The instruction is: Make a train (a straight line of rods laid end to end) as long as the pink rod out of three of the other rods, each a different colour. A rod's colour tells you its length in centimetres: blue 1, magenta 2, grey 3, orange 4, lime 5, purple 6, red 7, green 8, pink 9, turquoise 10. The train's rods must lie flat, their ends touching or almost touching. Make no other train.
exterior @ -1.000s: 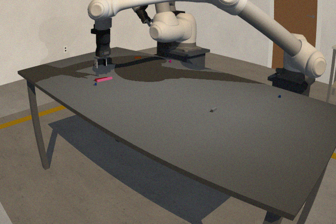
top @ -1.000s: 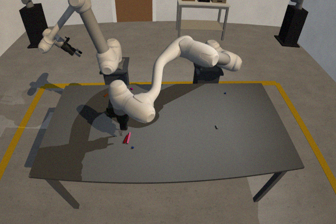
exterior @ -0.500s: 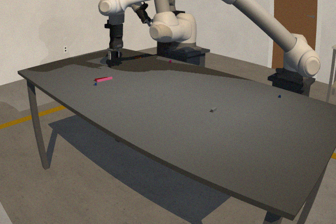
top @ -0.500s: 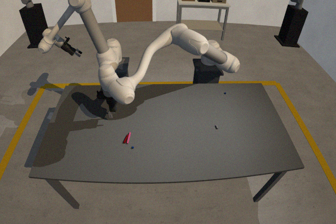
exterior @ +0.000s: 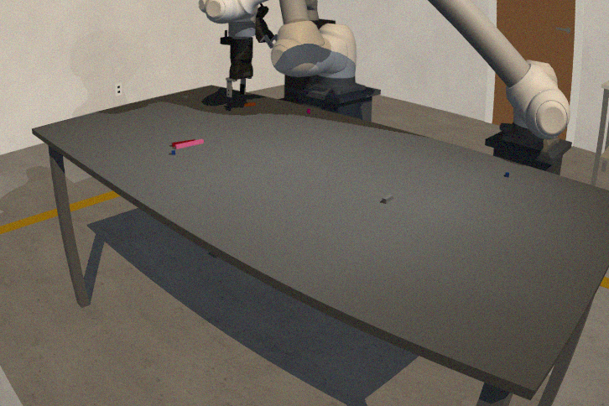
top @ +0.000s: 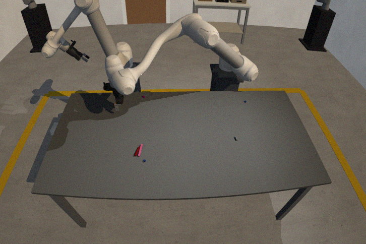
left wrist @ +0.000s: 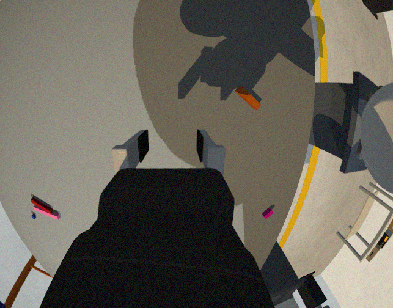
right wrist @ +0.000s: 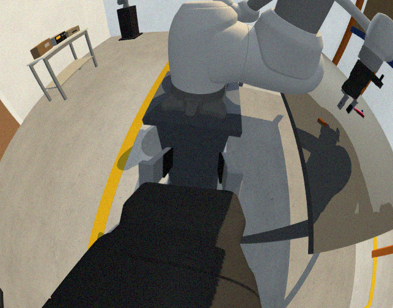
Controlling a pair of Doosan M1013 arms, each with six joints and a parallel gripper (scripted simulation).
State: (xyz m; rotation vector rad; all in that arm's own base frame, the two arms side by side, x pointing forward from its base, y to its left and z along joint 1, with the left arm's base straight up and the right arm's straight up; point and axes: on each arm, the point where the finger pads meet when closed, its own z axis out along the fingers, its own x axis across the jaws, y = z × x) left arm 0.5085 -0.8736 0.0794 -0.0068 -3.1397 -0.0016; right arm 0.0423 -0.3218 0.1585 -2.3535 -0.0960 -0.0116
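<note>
The left gripper (top: 116, 108) (exterior: 236, 93) (left wrist: 172, 139) (right wrist: 343, 109) points down above the grey rectangular table (top: 189, 176) (exterior: 304, 202) (left wrist: 73, 99) (right wrist: 375, 220), towards the top-left corner in the top view. Its jaws stand fully apart and hold nothing. The orange rectangular rod (exterior: 249, 104) (left wrist: 248, 98) (right wrist: 322, 121) lies flat near that gripper, close to the long edge by the arm bases.

The right gripper (top: 85, 57) (exterior: 273, 41) (right wrist: 195, 159) hangs off the table, beyond the same corner. Its jaws are also wide open, with nothing between them.

The short magenta rod (top: 143, 97) (exterior: 308, 111) (left wrist: 268, 212) lies near the base-side edge, in the left half in the top view. The long pink rod (top: 140, 150) (exterior: 188, 143) (left wrist: 46, 212) (right wrist: 355, 109) and the red rod (top: 137, 151) (left wrist: 41, 205) lie side by side, slightly angled, between the left short edge and the middle; whether they touch, I cannot tell. A small blue block-like rod (top: 144, 161) (exterior: 173, 153) (left wrist: 33, 216) lies near their ends, towards the long edge opposite the bases.

A second small blue rod (top: 245, 101) (exterior: 507, 174) lies near the base-side edge, towards the top-right corner. The short grey rod (top: 235, 138) (exterior: 387, 199) lies further in, well apart from both long edges. No three-rod train is formed.
</note>
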